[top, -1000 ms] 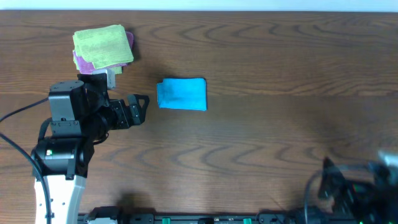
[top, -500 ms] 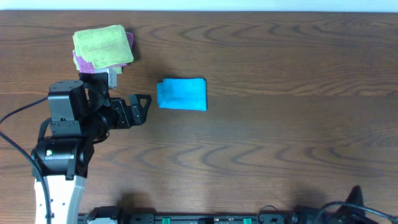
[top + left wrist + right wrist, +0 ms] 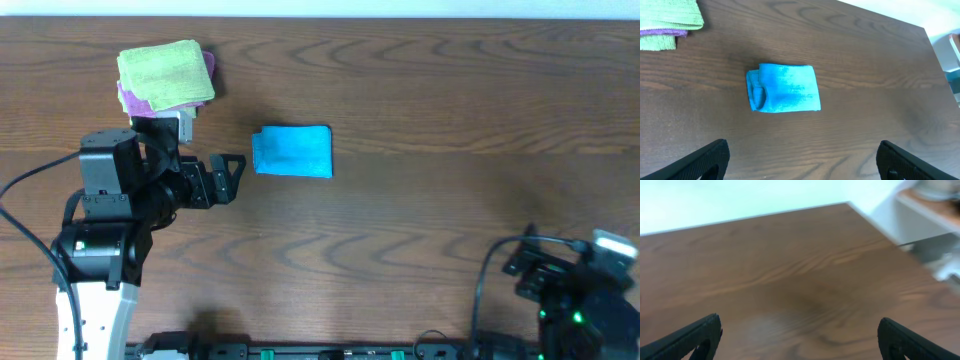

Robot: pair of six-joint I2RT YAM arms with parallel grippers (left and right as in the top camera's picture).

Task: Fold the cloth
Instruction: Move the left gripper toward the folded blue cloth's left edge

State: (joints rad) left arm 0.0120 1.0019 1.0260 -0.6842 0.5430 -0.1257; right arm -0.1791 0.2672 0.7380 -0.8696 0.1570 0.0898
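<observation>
Cloth [image 3: 291,151] lies folded on the table [image 3: 450,100], left edge near the spread left claw [image 3: 238,177], untouched; right claw [image 3: 800,336] also spread.

Cloth [image 3: 291,151] on table [image 3: 450,120], just right of my left gripper [image 3: 236,177]; three-cloth stack [image 3: 165,75] behind gripper, left of cloth.

Dark wood-grain worktop [image 3: 450,100] carrying a folded sky-blue cloth [image 3: 292,151] left of centre and, near the far-left corner, a lime-green cloth [image 3: 165,73] stacked on a purple cloth [image 3: 127,98].
</observation>
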